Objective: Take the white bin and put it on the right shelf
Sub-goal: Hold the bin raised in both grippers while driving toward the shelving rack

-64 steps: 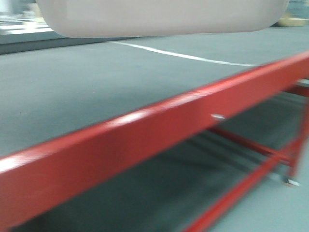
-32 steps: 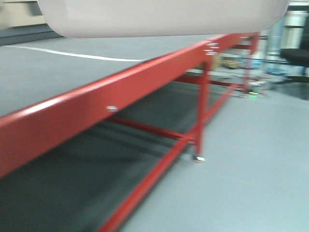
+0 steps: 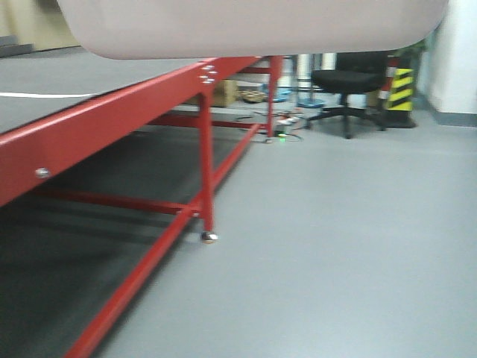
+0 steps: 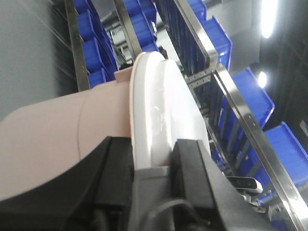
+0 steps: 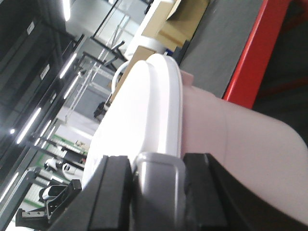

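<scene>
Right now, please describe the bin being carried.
Find the steel rack stacked with blue open plastic crates. In front of it the left pincer clamps a pale pinkish plastic tub with a glossy white rim; it alone is pale.

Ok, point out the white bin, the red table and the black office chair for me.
white bin (image 3: 253,26), front-facing view, on its pinkish underside.
red table (image 3: 112,119), front-facing view, on its front rail.
black office chair (image 3: 350,78), front-facing view, on its seat.
</scene>
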Controlling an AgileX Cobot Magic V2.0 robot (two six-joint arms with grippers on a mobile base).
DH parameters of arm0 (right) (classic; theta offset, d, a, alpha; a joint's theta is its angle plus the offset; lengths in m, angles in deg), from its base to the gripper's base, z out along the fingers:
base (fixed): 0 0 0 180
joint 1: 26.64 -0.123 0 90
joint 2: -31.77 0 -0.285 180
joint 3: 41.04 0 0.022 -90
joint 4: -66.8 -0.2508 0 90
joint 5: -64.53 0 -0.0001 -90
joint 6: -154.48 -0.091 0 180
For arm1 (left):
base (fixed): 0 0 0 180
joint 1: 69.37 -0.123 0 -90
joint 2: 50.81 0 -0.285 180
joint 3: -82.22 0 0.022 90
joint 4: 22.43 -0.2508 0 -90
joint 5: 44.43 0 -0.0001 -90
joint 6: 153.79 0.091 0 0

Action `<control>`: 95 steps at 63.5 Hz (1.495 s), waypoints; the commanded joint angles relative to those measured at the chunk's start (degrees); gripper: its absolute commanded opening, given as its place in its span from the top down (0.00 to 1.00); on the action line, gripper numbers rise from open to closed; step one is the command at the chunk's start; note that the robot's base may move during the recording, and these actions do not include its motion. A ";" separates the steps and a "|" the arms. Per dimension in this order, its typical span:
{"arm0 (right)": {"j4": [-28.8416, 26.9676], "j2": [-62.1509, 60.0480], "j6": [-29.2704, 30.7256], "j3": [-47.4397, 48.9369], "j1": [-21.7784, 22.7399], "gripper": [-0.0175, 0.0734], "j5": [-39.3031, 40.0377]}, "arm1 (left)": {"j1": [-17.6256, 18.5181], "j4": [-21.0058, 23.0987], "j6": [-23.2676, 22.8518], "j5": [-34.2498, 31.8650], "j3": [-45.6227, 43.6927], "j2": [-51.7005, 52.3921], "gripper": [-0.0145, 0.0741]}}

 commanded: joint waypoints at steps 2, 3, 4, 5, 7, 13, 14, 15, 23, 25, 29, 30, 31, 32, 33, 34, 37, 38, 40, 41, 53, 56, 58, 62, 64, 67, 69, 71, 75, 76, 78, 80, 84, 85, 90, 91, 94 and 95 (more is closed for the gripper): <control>-6.90 -2.08 0.42 2.56 -2.03 0.75 -11.86 | 2.47 1.15 0.87 16.24 -1.97 2.36 0.98; -6.90 -2.08 0.42 2.56 -2.03 0.75 -11.86 | 2.47 1.15 0.87 16.24 -1.97 2.36 0.98; -6.90 -2.08 0.42 2.56 -2.03 0.75 -11.86 | 2.47 1.15 0.87 16.24 -1.97 2.36 0.98; -6.90 -2.08 0.42 2.56 -2.03 0.75 -11.86 | 2.47 1.15 0.87 16.24 -1.97 2.36 0.98; -6.90 -2.08 0.42 2.56 -2.03 0.75 -11.86 | 2.47 1.15 0.87 16.24 -1.97 2.36 0.98; -6.90 -2.08 0.42 2.56 -2.03 0.75 -11.86 | 2.47 1.15 0.87 16.24 -1.97 2.36 0.98; -6.90 -2.08 0.42 2.56 -2.03 0.75 -11.86 | 2.47 1.15 0.87 16.24 -1.97 2.36 0.98; -6.90 -2.08 0.42 2.56 -2.03 0.75 -11.86 | 2.47 1.15 0.87 16.24 -1.97 2.36 0.98; -6.90 -2.08 0.42 2.56 -2.03 0.75 -11.86 | 2.47 1.15 0.87 16.24 -1.97 2.36 0.98; -6.90 -2.08 0.42 2.56 -2.03 0.75 -11.86 | 2.47 1.15 0.87 16.24 -1.97 2.36 0.98; -6.90 -2.08 0.42 2.56 -2.03 0.75 -11.86 | 2.47 1.15 0.87 16.24 -1.97 2.36 0.98; -6.90 -2.08 0.42 2.56 -2.03 0.75 -11.86 | 2.47 1.15 0.87 16.24 -1.97 2.36 0.98; -6.90 -2.08 0.42 2.56 -2.03 0.75 -11.86 | 2.47 1.15 0.87 16.24 -1.97 2.36 0.98; -6.90 -2.08 0.42 2.56 -2.03 0.75 -11.86 | 2.47 1.15 0.87 16.24 -1.97 2.36 0.98; -6.90 -2.08 0.42 2.56 -2.03 0.75 -11.86 | 2.47 1.15 0.87 16.24 -1.97 2.36 0.98; -6.90 -2.08 0.42 2.56 -2.03 0.75 -11.86 | 2.47 1.15 0.87 16.24 -1.97 2.36 0.98; -6.90 -2.08 0.42 2.56 -2.03 0.75 -11.86 | 2.47 1.15 0.87 16.24 -1.97 2.36 0.98; -6.90 -2.08 0.42 2.56 -2.03 0.75 -11.86 | 2.47 1.15 0.87 16.24 -1.97 2.36 0.98; -6.90 -2.08 0.42 2.56 -2.03 0.75 -11.86 | 2.47 1.15 0.87 16.24 -1.97 2.36 0.98; -6.90 -2.08 0.42 2.56 -2.03 0.75 -11.86 | 2.47 1.15 0.87 16.24 -1.97 2.36 0.98; -6.90 -2.08 0.42 2.56 -2.03 0.75 -11.86 | 2.47 1.15 0.87 16.24 -1.97 2.36 0.98; -6.90 -2.08 0.42 2.56 -2.03 0.75 -11.86 | 2.47 1.15 0.87 16.24 -1.97 2.36 0.98; -6.90 -2.08 0.42 2.56 -2.03 0.75 -11.86 | 2.47 1.15 0.87 16.24 -1.97 2.36 0.98; -6.90 -2.08 0.42 2.56 -2.03 0.75 -11.86 | 2.47 1.15 0.87 16.24 -1.97 2.36 0.98; -6.90 -2.08 0.42 2.56 -2.03 0.75 -11.86 | 2.47 1.15 0.87 16.24 -1.97 2.36 0.98; -6.90 -2.08 0.42 2.56 -2.03 0.75 -11.86 | 2.47 1.15 0.87 16.24 -1.97 2.36 0.98; -6.90 -2.08 0.42 2.56 -2.03 0.75 -11.86 | 2.47 1.15 0.87 16.24 -1.97 2.36 0.98; -6.90 -2.08 0.42 2.56 -2.03 0.75 -11.86 | 2.47 1.15 0.87 16.24 -1.97 2.36 0.98; -6.90 -2.08 0.42 2.56 -2.03 0.75 -11.86 | 2.47 1.15 0.87 16.24 -1.97 2.36 0.98; -6.90 -2.08 0.42 2.56 -2.03 0.75 -11.86 | 2.47 1.15 0.87 16.24 -1.97 2.36 0.98; -6.90 -2.08 0.42 2.56 -2.03 0.75 -11.86 | 2.47 1.15 0.87 16.24 -1.97 2.36 0.98; -6.90 -2.08 0.42 2.56 -2.03 0.75 -11.86 | 2.47 1.15 0.87 16.24 -1.97 2.36 0.98; -6.90 -2.08 0.42 2.56 -2.03 0.75 -11.86 | 2.47 1.15 0.87 16.24 -1.97 2.36 0.98; -6.90 -2.08 0.42 2.56 -2.03 0.75 -11.86 | 2.47 1.15 0.87 16.24 -1.97 2.36 0.98; -6.90 -2.08 0.42 2.56 -2.03 0.75 -11.86 | 2.47 1.15 0.87 16.24 -1.97 2.36 0.98; -6.90 -2.08 0.42 2.56 -2.03 0.75 -11.86 | 2.47 1.15 0.87 16.24 -1.97 2.36 0.98; -6.90 -2.08 0.42 2.56 -2.03 0.75 -11.86 | 2.47 1.15 0.87 16.24 -1.97 2.36 0.98; -6.90 -2.08 0.42 2.56 -2.03 0.75 -11.86 | 2.47 1.15 0.87 16.24 -1.97 2.36 0.98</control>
